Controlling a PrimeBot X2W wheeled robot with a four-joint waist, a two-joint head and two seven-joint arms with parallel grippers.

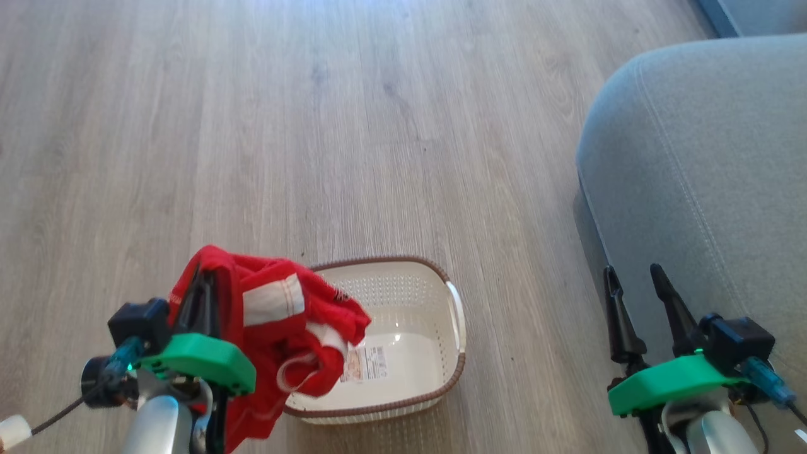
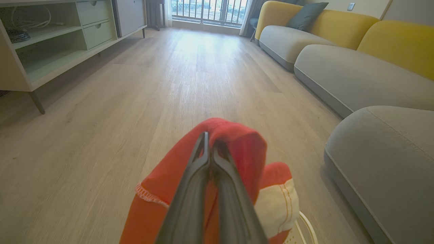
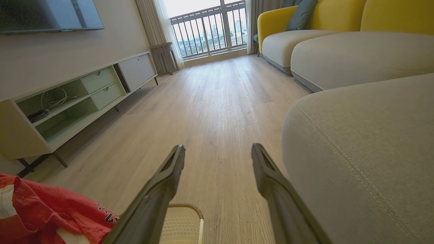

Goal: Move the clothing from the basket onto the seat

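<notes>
Left hand [image 2: 209, 142] pinched shut on the red garment [image 1: 296, 315], soft floppy fabric with white bands. Cream perforated plastic basket [image 1: 403, 284] just below-right of it. Right hand [image 1: 632, 271] spread wide, empty, grey rounded seat [image 1: 706, 157] beside it. Risk: when I swing across, the trailing hem could snag the woven-look rim, or the thin pinch could slip.

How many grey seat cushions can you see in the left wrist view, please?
3: the nearest seat at lower right, the middle cushion behind it, the far cushion beyond that. More may be hidden outside the frame.
</notes>
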